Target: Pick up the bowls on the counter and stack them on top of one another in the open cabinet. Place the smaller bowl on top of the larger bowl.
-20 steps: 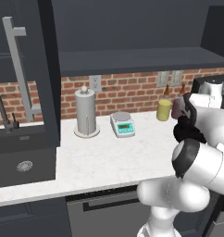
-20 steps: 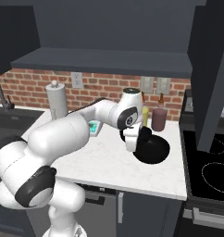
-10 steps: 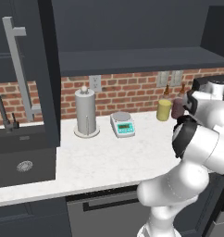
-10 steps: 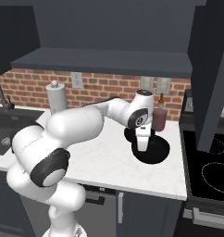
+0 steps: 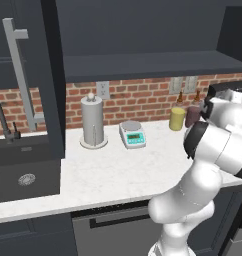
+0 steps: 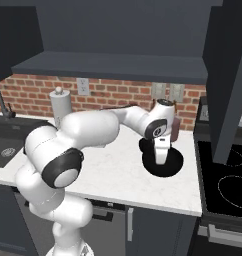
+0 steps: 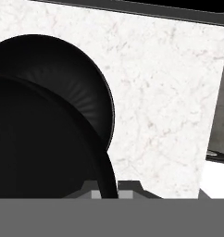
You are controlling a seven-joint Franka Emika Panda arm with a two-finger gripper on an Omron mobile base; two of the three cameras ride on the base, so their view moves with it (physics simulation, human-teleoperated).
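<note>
One glossy black bowl sits on the white counter (image 6: 113, 170) near the stove. My gripper (image 6: 162, 158) points straight down at the wider bowl (image 6: 175, 165). In the hand view the smaller bowl (image 7: 40, 162) fills the lower left, and its rim runs between my gripper (image 7: 108, 192), which is shut on it. The other bowl (image 6: 144, 146) lies on the counter below it; its ribbed inside shows in the hand view (image 7: 67, 78). The open cabinet (image 5: 143, 65) hangs above, its shelf dark and bare, its door (image 5: 49, 85) swung out at the left.
A paper-towel holder (image 5: 93, 122), a small scale (image 5: 132, 135), a yellow jar (image 5: 177, 119) and a maroon jar (image 5: 193, 116) stand along the brick wall. The black sink (image 5: 23, 175) lies at the left. The stove (image 6: 228, 180) borders the counter on the right.
The arm's elbow has swung over and the hand has straightened upright above the wider bowl. The bowl has barely shifted on the counter. The jaws stayed shut.
</note>
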